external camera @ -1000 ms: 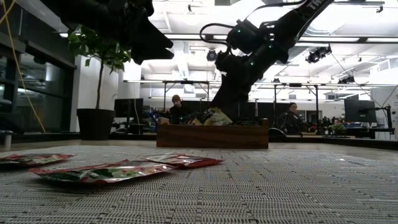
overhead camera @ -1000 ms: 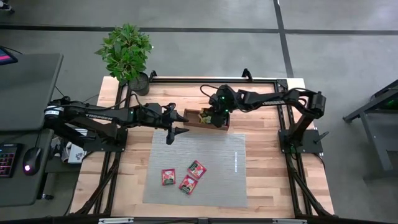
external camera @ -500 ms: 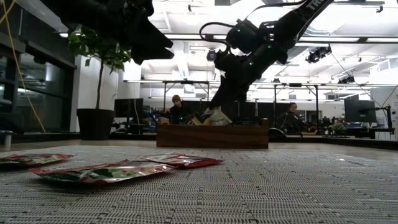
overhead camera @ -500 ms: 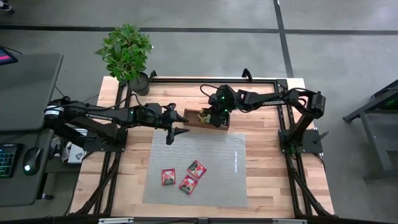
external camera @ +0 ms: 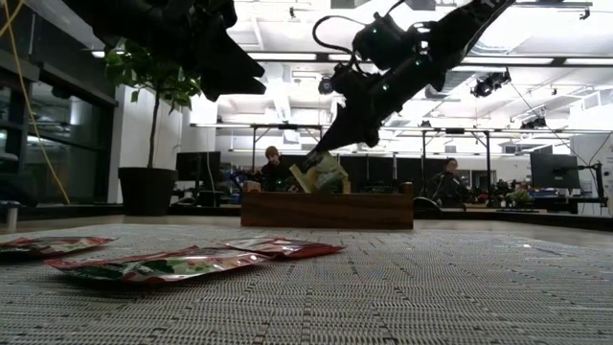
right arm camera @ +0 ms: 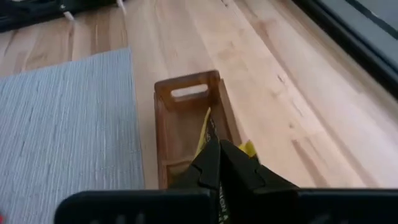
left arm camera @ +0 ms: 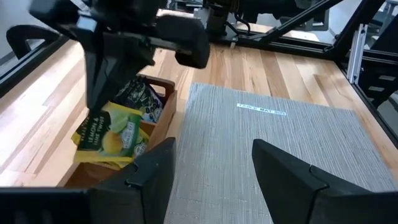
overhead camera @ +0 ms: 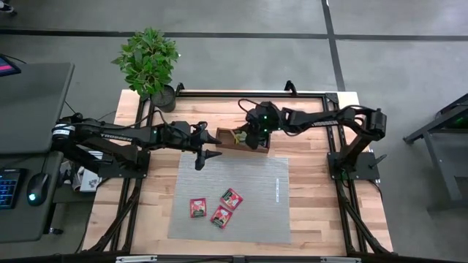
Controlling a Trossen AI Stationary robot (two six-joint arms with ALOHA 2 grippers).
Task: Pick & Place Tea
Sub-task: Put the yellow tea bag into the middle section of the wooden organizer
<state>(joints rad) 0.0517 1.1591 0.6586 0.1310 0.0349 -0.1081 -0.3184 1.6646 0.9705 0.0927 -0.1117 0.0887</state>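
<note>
Right gripper [overhead camera: 242,136] lifts a yellow sachet [left arm camera: 112,132] out of the wooden tray [overhead camera: 219,139].

High view: relative to the tray at the grey mat's [overhead camera: 256,204] far edge, the right gripper sits directly over it, while the left gripper [overhead camera: 207,151] waits beside its left end; three red sachets [overhead camera: 216,207] lie on the mat, well apart from the tray. Low view: the yellow sachet hangs tilted just above the tray rim, pinched at its top corner, likely so it clears the wall. Left wrist view: its own fingers [left arm camera: 155,171] are spread wide, empty; more sachets remain in the tray. Right wrist view: fingers pressed together on the sachet's edge above the tray's compartments.
</note>
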